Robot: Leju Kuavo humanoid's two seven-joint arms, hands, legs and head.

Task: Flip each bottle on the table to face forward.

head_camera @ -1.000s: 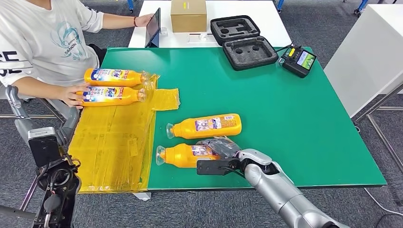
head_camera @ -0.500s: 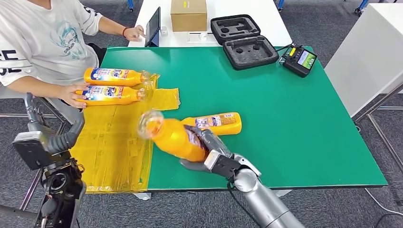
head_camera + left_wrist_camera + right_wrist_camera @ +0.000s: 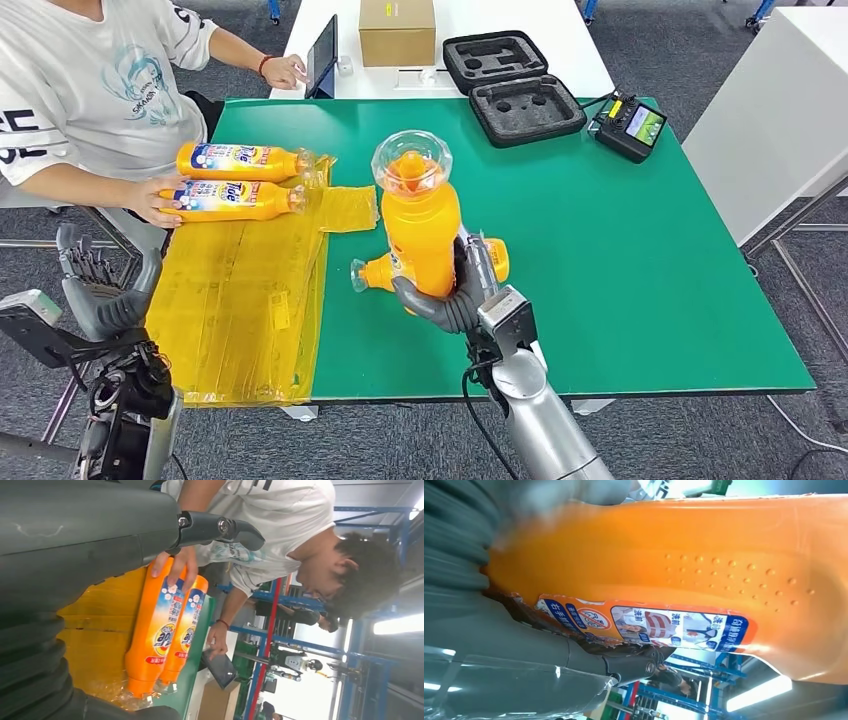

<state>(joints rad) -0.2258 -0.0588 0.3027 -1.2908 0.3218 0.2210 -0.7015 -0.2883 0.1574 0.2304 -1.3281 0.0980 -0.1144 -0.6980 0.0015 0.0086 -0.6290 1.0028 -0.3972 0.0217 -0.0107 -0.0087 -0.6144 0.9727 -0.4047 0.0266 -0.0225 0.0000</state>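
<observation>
Right hand (image 3: pixel 455 290) grips the bottle (image 3: pixel 420 225) upright off the surface (image 3: pixel 620 250); best roll it label-up, then lower gently.

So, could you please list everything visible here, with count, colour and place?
held bottle: one, orange, lifted upright over the green table
lying bottle: one, orange, on the table behind the held one
Tide bottles: two, orange, on the yellow sheet
foam case: one, black, open, far edge
controller: one, black, far right corner
cardboard box: one, brown, white table behind
tablet: one, dark, beside the person
right robot hand: grips the held bottle
left robot hand: grey, beside the table
</observation>
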